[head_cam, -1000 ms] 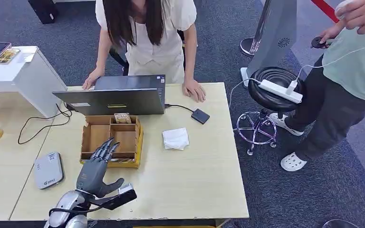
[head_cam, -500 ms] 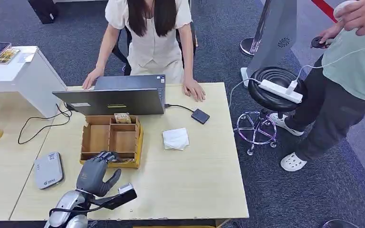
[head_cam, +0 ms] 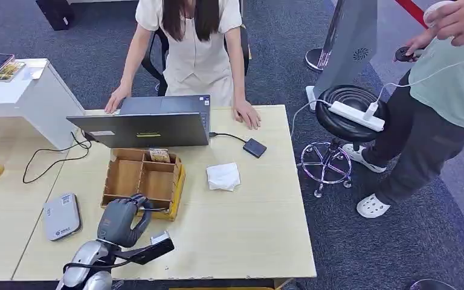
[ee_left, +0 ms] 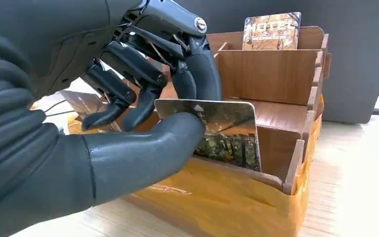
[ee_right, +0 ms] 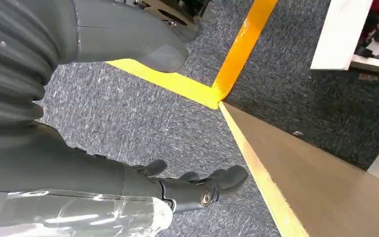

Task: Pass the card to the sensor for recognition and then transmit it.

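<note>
At the near edge of the wooden tray [head_cam: 134,175], left hand [head_cam: 119,220] pinches a card [ee_left: 227,133] between thumb and fingers, card upright in the near compartment. Right hand [ee_right: 143,190] hangs over carpet, fingers loosely spread, holding nothing.

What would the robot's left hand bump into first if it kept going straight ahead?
Probably the wooden card box: the left hand already pinches a card at its near edge. Beyond stands the laptop.
</note>
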